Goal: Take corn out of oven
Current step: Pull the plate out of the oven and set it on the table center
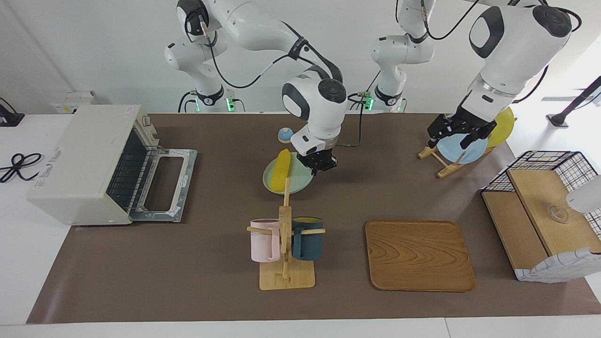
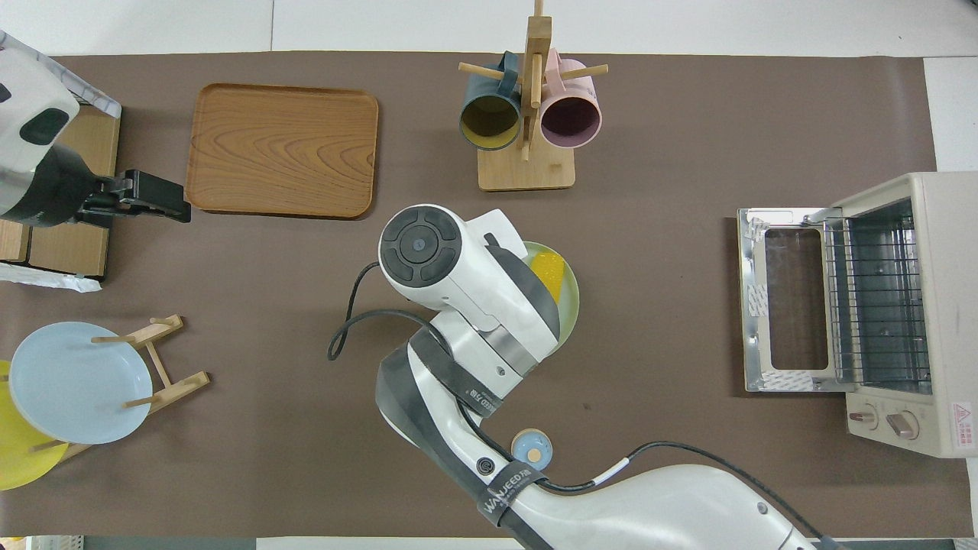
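Observation:
The corn (image 1: 283, 168) is a yellow cob lying on a light green plate (image 1: 296, 185) in the middle of the table; it also shows in the overhead view (image 2: 552, 271), partly under the right arm. My right gripper (image 1: 320, 168) holds the plate by its rim, beside the corn and apart from it. The off-white oven (image 1: 84, 159) stands at the right arm's end of the table with its door (image 1: 164, 183) folded down; only the bare wire rack (image 2: 879, 298) shows inside. My left gripper (image 1: 455, 138) is open and empty near the wooden tray.
A wooden mug rack (image 1: 285, 244) with a pink and a dark blue mug stands farther from the robots than the green plate. A wooden tray (image 1: 418, 256) lies beside it. A blue plate (image 1: 462, 148) and a yellow plate (image 1: 502, 126) lean in a rack. A wire-and-wood shelf (image 1: 540, 211) stands at the left arm's end.

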Controlling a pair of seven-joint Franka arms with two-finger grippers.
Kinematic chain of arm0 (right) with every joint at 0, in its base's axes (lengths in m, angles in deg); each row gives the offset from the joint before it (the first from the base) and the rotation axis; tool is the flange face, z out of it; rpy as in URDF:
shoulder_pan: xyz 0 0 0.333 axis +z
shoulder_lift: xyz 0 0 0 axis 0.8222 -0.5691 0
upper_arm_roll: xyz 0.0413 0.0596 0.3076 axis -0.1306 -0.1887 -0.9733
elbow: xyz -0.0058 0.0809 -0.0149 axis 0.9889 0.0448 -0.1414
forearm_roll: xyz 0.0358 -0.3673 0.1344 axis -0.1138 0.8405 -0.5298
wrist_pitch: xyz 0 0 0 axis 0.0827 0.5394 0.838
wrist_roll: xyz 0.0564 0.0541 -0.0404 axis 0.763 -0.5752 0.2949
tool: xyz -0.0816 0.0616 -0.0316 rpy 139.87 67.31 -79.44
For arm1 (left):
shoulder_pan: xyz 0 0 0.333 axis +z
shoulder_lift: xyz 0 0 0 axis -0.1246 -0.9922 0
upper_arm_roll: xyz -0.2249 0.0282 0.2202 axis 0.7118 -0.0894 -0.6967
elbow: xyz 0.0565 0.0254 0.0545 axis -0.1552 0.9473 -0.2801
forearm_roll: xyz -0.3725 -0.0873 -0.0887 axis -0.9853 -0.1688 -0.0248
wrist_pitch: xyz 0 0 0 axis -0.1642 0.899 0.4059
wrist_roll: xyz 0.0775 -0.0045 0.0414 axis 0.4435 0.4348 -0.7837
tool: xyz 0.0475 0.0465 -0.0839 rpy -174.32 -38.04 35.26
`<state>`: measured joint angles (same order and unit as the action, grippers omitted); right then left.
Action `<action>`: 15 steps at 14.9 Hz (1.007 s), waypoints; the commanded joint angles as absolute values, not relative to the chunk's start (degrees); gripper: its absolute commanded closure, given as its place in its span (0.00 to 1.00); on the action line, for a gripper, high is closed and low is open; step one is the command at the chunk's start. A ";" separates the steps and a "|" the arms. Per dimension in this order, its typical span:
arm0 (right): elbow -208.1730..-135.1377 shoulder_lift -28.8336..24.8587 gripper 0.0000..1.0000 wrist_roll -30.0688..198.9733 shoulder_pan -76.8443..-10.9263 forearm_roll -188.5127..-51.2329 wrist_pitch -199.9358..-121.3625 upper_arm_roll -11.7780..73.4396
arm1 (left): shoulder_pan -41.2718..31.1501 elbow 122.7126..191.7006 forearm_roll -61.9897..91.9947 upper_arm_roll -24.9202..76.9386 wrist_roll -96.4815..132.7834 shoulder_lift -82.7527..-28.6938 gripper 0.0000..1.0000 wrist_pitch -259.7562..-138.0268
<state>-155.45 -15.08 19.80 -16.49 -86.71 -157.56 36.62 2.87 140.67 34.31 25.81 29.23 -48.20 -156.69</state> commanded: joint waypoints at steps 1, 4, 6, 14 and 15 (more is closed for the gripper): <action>-159.21 -14.16 1.00 19.06 -16.90 -88.49 -162.21 36.45 | 2.67 141.44 33.55 25.44 29.55 -48.21 0.00 -158.42; -162.56 -13.72 1.00 16.60 -16.99 -93.05 -168.90 36.45 | 2.50 141.44 33.55 25.44 29.55 -48.30 0.00 -158.59; -162.39 -13.80 0.84 16.69 -17.34 -93.41 -169.70 36.45 | 2.32 141.44 33.46 25.44 29.55 -48.65 0.00 -158.94; -158.69 -9.95 0.74 25.72 -20.75 -88.51 -163.83 37.33 | 1.10 141.44 32.76 25.44 29.38 -49.27 0.00 -160.35; -159.30 -8.55 0.76 28.26 -22.60 -87.01 -160.85 37.33 | 0.40 141.35 32.76 25.44 29.29 -50.05 0.00 -160.44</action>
